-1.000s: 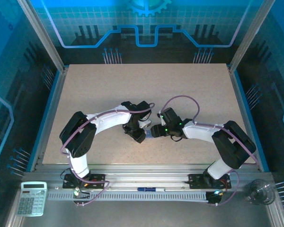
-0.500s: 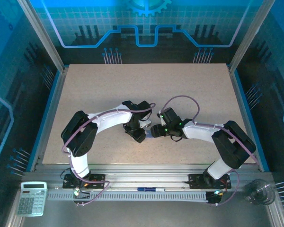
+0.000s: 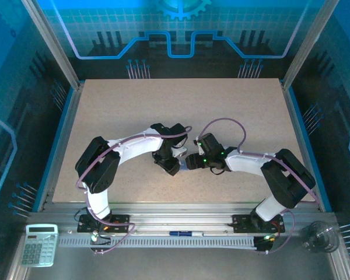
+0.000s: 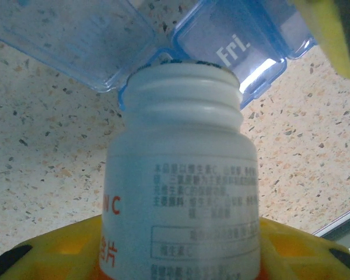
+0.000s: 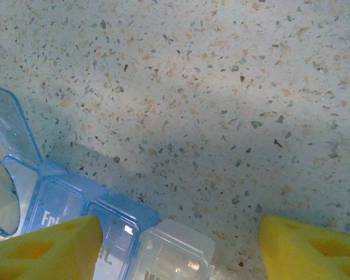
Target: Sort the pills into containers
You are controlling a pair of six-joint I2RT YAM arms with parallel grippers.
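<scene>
My left gripper [image 4: 181,248] is shut on a white uncapped bottle [image 4: 181,175] with printed text. The bottle leans forward so that its mouth meets the translucent blue pill box [image 4: 245,41] at the compartment next to the one marked "Fri.". The lid [image 4: 64,35] of the compartment at the mouth stands open beside it. In the right wrist view the pill box [image 5: 114,221] lies at the lower left. My right gripper [image 5: 175,233] is open astride it, one yellow finger [image 5: 52,245] over the box and bare table before the other. The pills are hidden. From above, both grippers [image 3: 174,166] [image 3: 189,162] meet at the table's middle.
The speckled table [image 3: 181,111] stretches wide beyond the arms. On the front rail lie a calculator [image 3: 39,245], a pen [image 3: 184,233] and a clear glass [image 3: 321,236]. Blue frame edges border the table left and right.
</scene>
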